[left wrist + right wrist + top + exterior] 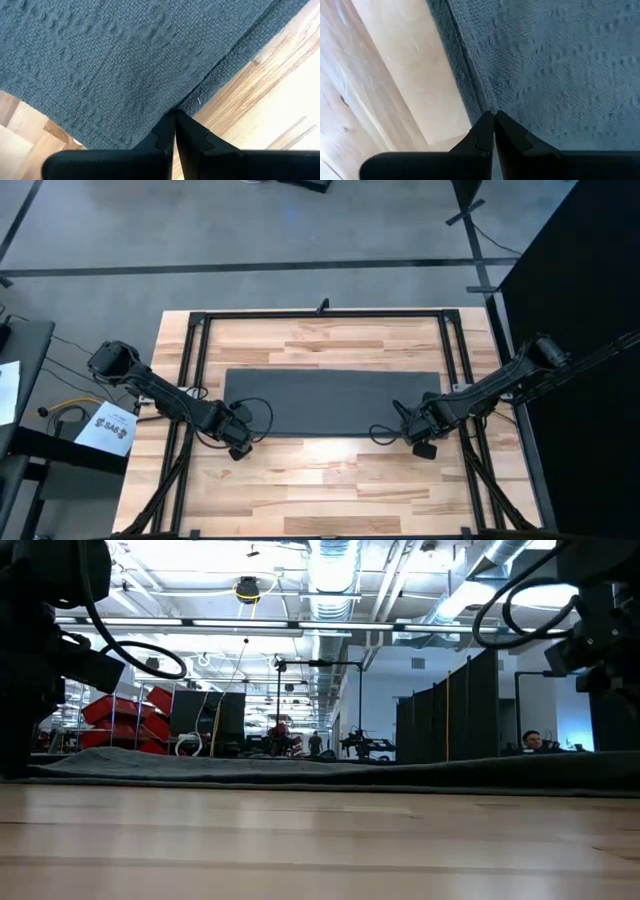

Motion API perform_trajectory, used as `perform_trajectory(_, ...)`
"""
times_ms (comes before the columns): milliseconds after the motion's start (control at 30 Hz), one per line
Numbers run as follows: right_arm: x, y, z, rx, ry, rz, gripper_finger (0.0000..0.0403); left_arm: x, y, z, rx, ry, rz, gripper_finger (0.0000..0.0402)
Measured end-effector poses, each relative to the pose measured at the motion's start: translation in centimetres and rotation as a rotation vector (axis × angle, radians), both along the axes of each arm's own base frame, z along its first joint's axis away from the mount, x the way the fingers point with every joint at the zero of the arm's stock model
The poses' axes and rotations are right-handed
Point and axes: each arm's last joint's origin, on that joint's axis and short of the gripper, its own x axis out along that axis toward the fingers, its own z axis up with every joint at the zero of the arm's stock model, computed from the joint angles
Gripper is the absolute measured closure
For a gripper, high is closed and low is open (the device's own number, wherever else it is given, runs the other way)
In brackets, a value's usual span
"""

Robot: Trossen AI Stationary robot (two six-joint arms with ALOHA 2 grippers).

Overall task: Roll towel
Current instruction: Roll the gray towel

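The dark grey towel (pixel 330 400) lies spread flat as a long rectangle across the middle of the wooden table. In the low view the towel (pixel 320 772) shows as a thin dark band lying on the tabletop. My left gripper (pixel 244 436) is at the towel's near edge close to its left corner. My right gripper (pixel 410 430) is at the same edge close to its right corner. Both are shut, their tips meeting on the towel's hem. In the wrist views the left gripper (pixel 175 114) and the right gripper (pixel 494 114) point onto the cloth. My left gripper has its shut tips on the towel's near hem (pixel 192 102), close to the left corner, slanting down from the near side. The cloth around it lies flat on the table. My right gripper has its shut tips on the near hem (pixel 480 102), close to the right corner, slanting down from the near side. The towel there lies flat, its edge on the wood.
Black frame rails (pixel 195 380) run along the table's left, right and far sides. A white sheet of paper (pixel 110 428) lies left of the table. Bare wood (pixel 330 480) stretches between the towel and the near edge.
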Motion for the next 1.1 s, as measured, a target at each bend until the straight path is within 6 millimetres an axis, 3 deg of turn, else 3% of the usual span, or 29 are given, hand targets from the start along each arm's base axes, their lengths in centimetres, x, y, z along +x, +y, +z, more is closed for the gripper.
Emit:
perform_trajectory(400,0.2,0.1,-0.1,0.014,-0.022,0.017,0.0398,0.0,0.0,0.0,0.000,-0.001,0.000,0.0402)
perform_trajectory(767,0.3,0.1,0.3,0.011,-0.019,-0.025,0.0278,0.7,-0.3,0.8,-0.005,-0.026,-0.042,0.0402)
perform_trajectory(1100,0.4,0.0,1.5,-0.015,0.014,-0.030,0.0233,1.2,-0.6,2.8,-0.038,-0.091,-0.068,0.0401)
